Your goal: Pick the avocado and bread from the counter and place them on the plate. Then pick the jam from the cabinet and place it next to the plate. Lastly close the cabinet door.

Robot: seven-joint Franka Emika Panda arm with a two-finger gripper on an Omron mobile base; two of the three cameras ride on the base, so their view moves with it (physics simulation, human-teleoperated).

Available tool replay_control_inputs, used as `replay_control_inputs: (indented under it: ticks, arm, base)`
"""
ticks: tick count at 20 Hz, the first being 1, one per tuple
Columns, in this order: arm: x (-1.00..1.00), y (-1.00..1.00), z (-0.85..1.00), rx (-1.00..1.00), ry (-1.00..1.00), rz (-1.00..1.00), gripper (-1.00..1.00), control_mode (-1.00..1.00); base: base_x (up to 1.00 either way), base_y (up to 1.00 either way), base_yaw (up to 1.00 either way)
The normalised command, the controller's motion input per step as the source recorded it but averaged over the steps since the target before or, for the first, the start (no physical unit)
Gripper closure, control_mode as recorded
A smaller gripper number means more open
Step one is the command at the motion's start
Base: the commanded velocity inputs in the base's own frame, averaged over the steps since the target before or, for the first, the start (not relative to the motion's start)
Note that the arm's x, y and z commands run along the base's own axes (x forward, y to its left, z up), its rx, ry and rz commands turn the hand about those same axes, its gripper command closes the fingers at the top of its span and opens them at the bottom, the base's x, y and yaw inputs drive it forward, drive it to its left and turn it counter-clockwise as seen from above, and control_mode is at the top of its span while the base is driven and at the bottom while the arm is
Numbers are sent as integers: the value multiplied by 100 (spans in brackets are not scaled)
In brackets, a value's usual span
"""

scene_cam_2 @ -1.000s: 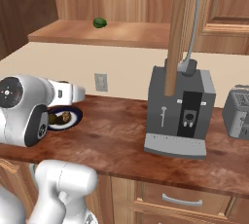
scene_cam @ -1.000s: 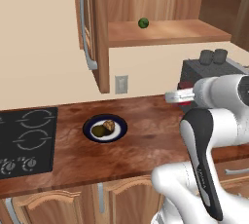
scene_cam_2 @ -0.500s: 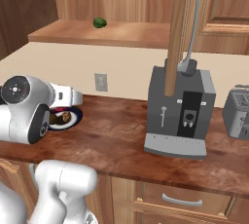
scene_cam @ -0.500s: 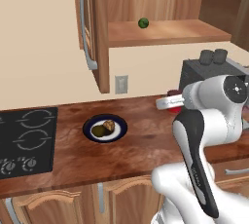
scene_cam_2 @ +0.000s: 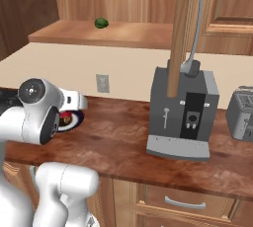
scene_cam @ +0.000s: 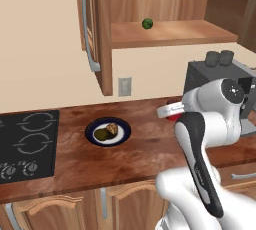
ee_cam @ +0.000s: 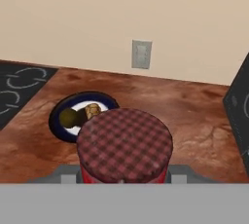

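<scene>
Pincer [ee_cam: 124, 181] pinching jam [ee_cam: 124, 145] | coffee machine [scene_cam_2: 183, 112] alongside | plate [scene_cam: 108, 132] with avocado [scene_cam: 102, 134], bread [scene_cam: 113, 128] beyond

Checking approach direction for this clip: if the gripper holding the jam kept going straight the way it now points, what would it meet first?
Probably the plate carrying the avocado and bread, ahead of the jam and slightly aside; the counter could come first, since depth is unclear.

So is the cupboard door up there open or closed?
Open. The cabinet door swings out edge-on, so you can see the shelf inside with a green ball on it.
</scene>
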Motion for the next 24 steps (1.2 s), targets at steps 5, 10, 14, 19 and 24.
replay_control_inputs:
  ticks: [5,10,14,19,24]
  arm:
    - [23,0,-48,0,0,3,100,-100]
    - [28,0,-45,0,-3,0,100,-100]
    - [34,0,-41,0,-10,2,100,-100]
    - [32,0,-38,0,-6,3,100,-100]
    - [25,0,-41,0,-6,4,100,-100]
  base:
    - [0,0,0]
    - [0,0,0]
    - [0,0,0]
    - [0,0,0]
    - [0,0,0]
